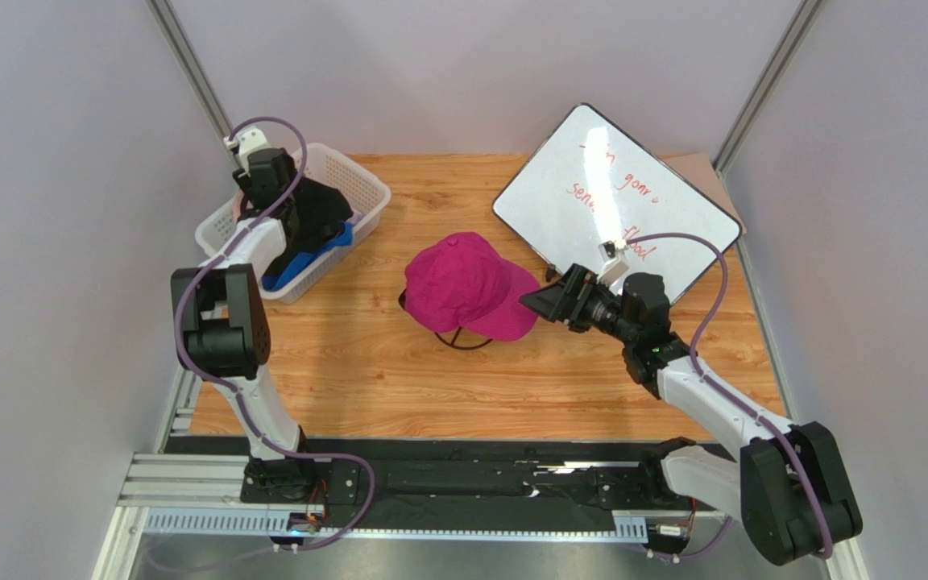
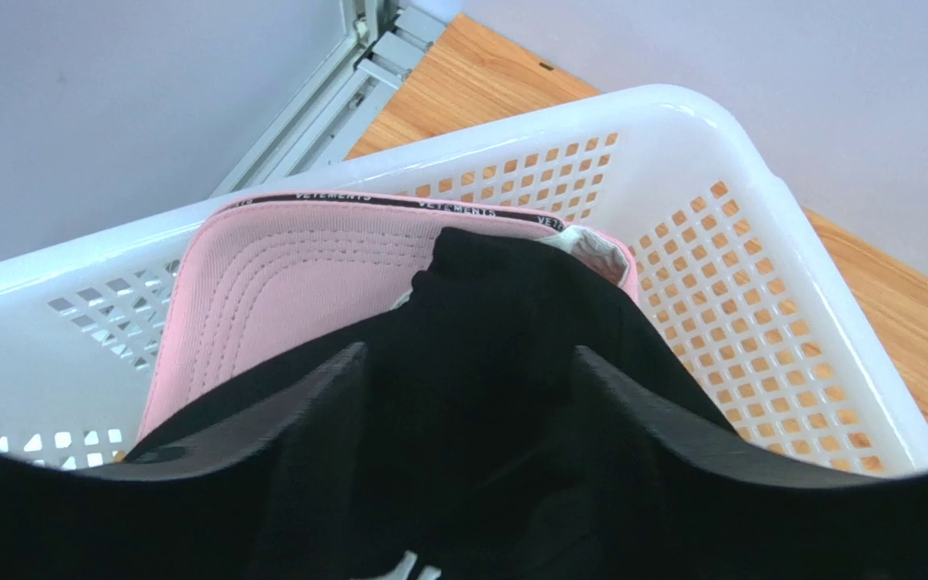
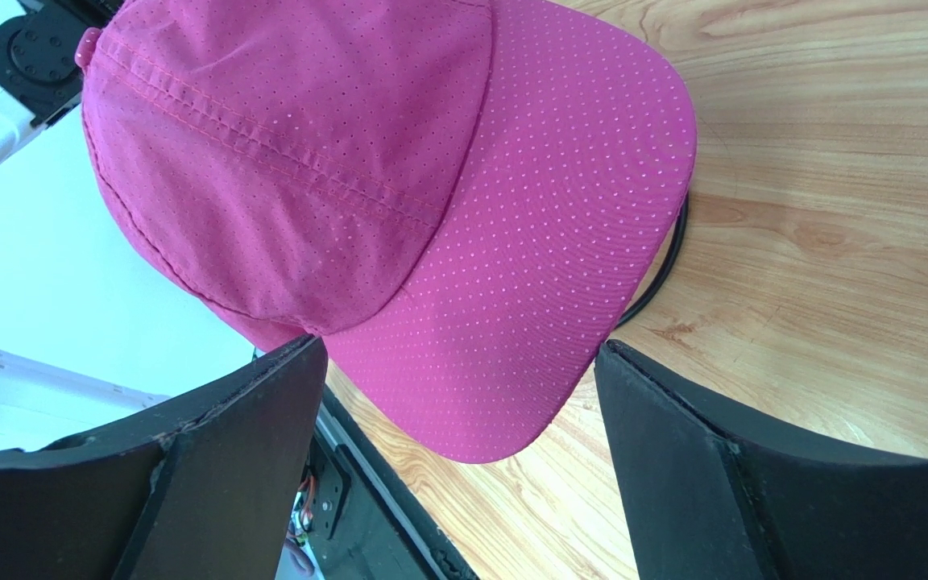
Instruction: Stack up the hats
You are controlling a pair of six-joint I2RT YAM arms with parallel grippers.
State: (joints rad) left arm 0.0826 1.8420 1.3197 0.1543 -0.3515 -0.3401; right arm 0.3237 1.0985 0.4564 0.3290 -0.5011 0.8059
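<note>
Magenta cap (image 1: 471, 284) on wire stand (image 3: 670, 264), table (image 1: 348, 387) centre; right gripper (image 3: 459, 351) spread at its brim, not touching. Step: fetch black cap (image 2: 493, 290) from basket (image 2: 723, 242), far-left corner; left gripper (image 2: 467, 363) straddles it, grip unclear. Next needs firm pinch, lift clear

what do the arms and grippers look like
Both the left arm and right arm have white links with chunky black joint housings, and a thin purple cable loops along each. The left gripper and right gripper each have two broad matte black fingers with angled tips.
</note>
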